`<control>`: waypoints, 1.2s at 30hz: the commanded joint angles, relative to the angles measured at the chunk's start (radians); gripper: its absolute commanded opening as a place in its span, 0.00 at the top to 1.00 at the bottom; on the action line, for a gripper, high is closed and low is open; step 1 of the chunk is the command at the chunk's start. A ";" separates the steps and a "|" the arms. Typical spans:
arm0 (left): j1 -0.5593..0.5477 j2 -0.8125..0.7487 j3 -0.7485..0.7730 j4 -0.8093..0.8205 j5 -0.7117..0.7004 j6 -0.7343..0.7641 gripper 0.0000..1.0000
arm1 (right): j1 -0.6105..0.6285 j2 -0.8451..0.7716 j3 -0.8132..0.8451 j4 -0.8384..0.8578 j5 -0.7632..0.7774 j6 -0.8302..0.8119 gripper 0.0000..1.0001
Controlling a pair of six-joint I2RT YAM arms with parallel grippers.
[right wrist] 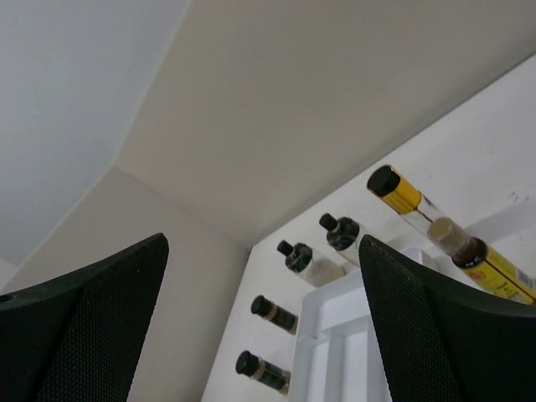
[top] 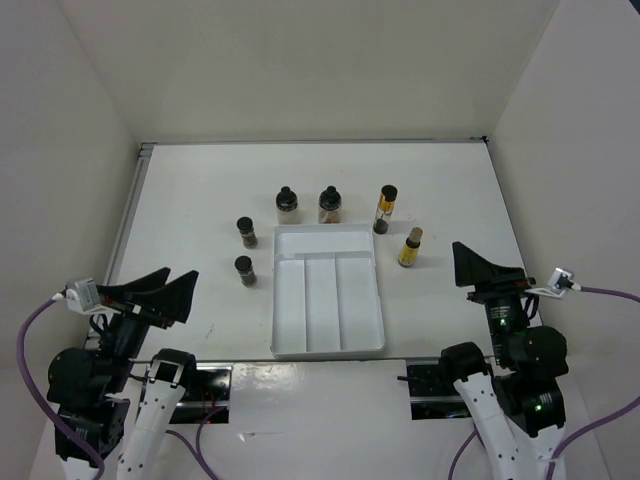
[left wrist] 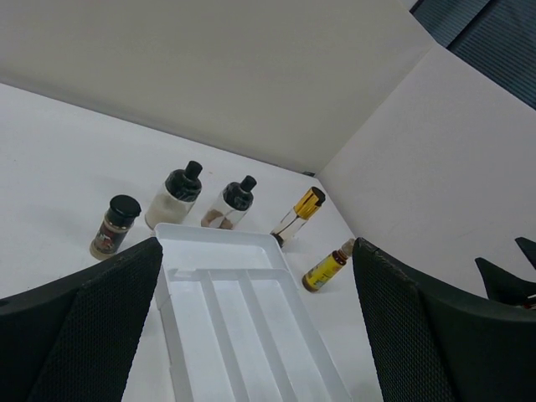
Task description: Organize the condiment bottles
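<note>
Six condiment bottles stand around the far end of the white divided tray (top: 327, 345). Two short dark ones (top: 246, 232) (top: 244, 270) are to its left. A wide pale one (top: 288, 203) and a wide brown one (top: 330, 204) are behind it. The tall yellow one (top: 386, 208) and the amber tan-capped one (top: 410, 247) are to its right. The left wrist view shows one dark (left wrist: 115, 224), the pale (left wrist: 174, 194), the brown (left wrist: 231, 203), the yellow (left wrist: 299, 214) and the amber (left wrist: 327, 265) bottle. My left gripper (top: 182, 274) (left wrist: 257, 251) and right gripper (top: 462, 258) (right wrist: 264, 243) are open and empty, near the front corners.
The tray (left wrist: 243, 251) (right wrist: 335, 327) has one cross compartment at the far end and three long ones; all hold nothing. White walls enclose the table on the left, back and right. The right wrist view shows all six bottles, the amber one (right wrist: 477, 251) nearest.
</note>
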 commanded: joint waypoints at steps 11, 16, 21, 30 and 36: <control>-0.001 0.405 0.232 -0.076 0.066 0.170 0.00 | 0.022 0.154 0.079 0.073 -0.092 -0.085 0.01; -0.011 0.724 0.439 -0.212 -0.080 0.318 0.00 | 0.022 0.527 0.299 0.007 -0.132 -0.227 0.01; -0.011 0.951 0.428 -0.279 -0.094 0.360 0.00 | 0.022 0.799 0.478 -0.097 -0.074 -0.350 0.01; -0.167 1.189 0.418 -0.328 -0.264 0.385 0.00 | 0.042 1.040 0.587 -0.174 -0.049 -0.439 0.01; -0.281 1.303 0.417 -0.319 -0.324 0.331 0.00 | 0.062 1.126 0.597 -0.142 -0.098 -0.470 0.01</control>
